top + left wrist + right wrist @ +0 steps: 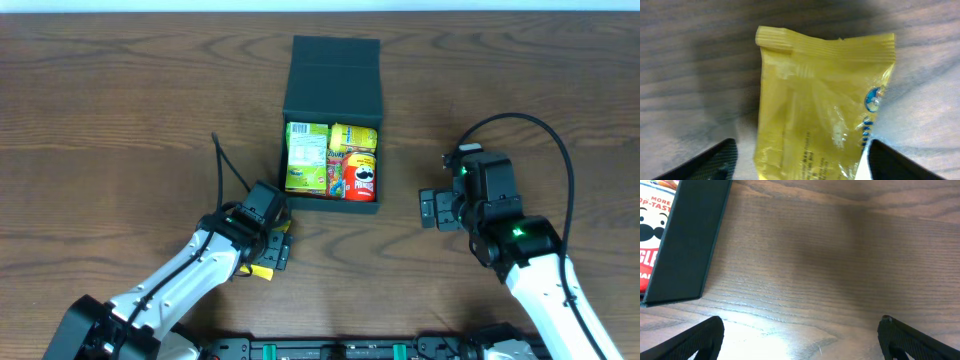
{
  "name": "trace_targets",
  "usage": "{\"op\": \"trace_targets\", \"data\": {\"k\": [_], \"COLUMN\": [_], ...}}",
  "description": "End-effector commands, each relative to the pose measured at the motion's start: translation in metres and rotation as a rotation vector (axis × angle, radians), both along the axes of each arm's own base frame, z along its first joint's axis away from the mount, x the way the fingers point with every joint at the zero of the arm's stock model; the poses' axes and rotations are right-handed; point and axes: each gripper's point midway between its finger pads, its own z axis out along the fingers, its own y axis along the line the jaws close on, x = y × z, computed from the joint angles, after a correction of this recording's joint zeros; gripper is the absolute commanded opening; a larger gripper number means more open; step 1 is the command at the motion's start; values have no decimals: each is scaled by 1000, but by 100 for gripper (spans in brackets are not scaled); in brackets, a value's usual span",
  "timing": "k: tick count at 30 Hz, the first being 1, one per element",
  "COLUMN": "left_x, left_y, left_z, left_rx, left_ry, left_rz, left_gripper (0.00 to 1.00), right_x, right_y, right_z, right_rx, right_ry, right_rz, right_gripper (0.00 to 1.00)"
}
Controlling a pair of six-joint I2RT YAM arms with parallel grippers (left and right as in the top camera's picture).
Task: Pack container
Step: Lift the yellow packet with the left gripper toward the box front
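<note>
Overhead, you see only yellow slivers of the packet (262, 270) under the left gripper (274, 243). At the wrist its lower end is cut off, its print too blurred to read.

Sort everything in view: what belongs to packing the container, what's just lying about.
Job: container, with carton, Pringles can and yellow bag inside; yellow packet on table; left gripper over it.
Lying about: black cable; right gripper, open, idle.

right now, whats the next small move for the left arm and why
Probably close the left pincer on the yellow packet. The packet lies flat between the open fingers, not yet gripped, and the container nearby stands open with snacks already inside.
</note>
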Motion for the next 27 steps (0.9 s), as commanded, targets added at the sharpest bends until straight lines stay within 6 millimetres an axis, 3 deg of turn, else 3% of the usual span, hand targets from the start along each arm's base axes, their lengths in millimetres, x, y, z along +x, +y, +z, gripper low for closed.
{"op": "trace_targets", "data": {"k": [1, 4, 18, 22, 27], "left_x": [-6, -6, -6, -5, -3], "left_y": [-4, -4, -2, -1, 1], "left_z": [-3, -3, -3, -2, 1], "left_rx": [-23, -23, -16, -4, 10], "left_ry": [30, 30, 28, 27, 22], "left_rz": [-34, -34, -33, -34, -31], "left_gripper": [73, 56, 46, 35, 31], "right_x": [0, 0, 0, 0, 0], "right_y": [-3, -3, -3, -3, -3], "right_z": [-1, -1, -1, -1, -1], "right_rx": [-14, -14, -14, -14, -14], "right_ry": [1, 1, 1, 1, 1], "right_rz": [-4, -4, -4, -4, -4], "right_gripper": [99, 99, 99, 99, 99]}}
